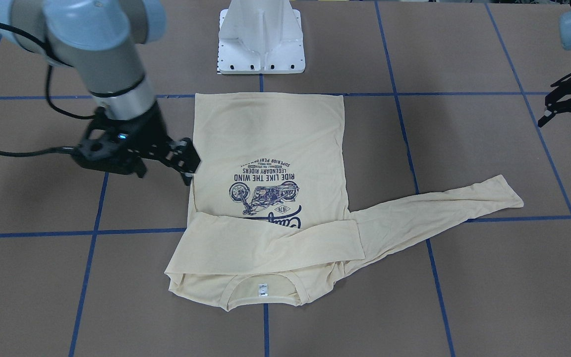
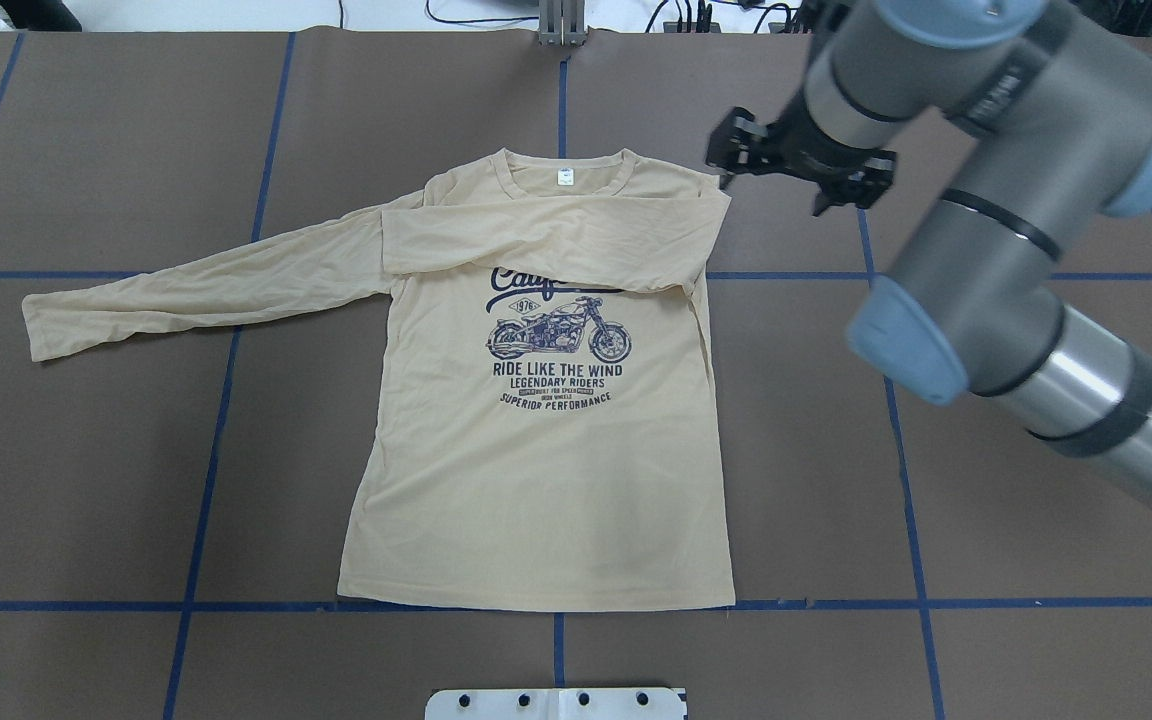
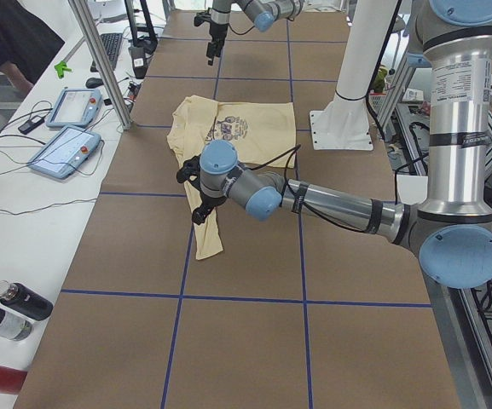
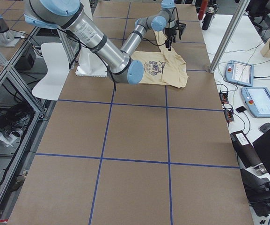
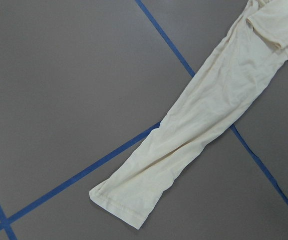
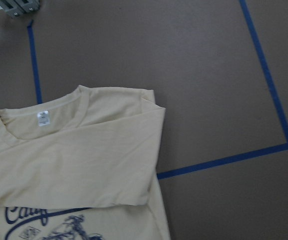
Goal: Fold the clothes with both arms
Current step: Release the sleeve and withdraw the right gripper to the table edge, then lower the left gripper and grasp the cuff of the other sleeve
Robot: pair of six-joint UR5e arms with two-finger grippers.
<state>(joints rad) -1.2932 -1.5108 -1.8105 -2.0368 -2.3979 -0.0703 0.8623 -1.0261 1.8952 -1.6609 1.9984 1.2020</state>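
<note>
The pale cream-yellow shirt (image 2: pixel 546 470) lies flat on the table, print up, collar and white label (image 2: pixel 565 178) away from the robot. One sleeve (image 2: pixel 546 240) is folded across the chest and covers part of the print. The other sleeve (image 2: pixel 196 295) lies stretched out toward the robot's left; its cuff shows in the left wrist view (image 5: pixel 134 192). My right gripper (image 2: pixel 774 195) is open and empty, hovering beside the shirt's shoulder; it also shows in the front-facing view (image 1: pixel 189 166). My left gripper (image 1: pixel 562 134) is open and empty, above the table past the stretched sleeve's cuff (image 1: pixel 508 193).
The white pedestal base (image 1: pixel 260 44) stands at the robot's side of the table, just behind the shirt's hem. Blue tape lines (image 2: pixel 226 420) cross the brown table. A side bench with pendants (image 3: pixel 66 149), bottles (image 3: pixel 11 307) and a metal post (image 3: pixel 101 60) runs along the far edge.
</note>
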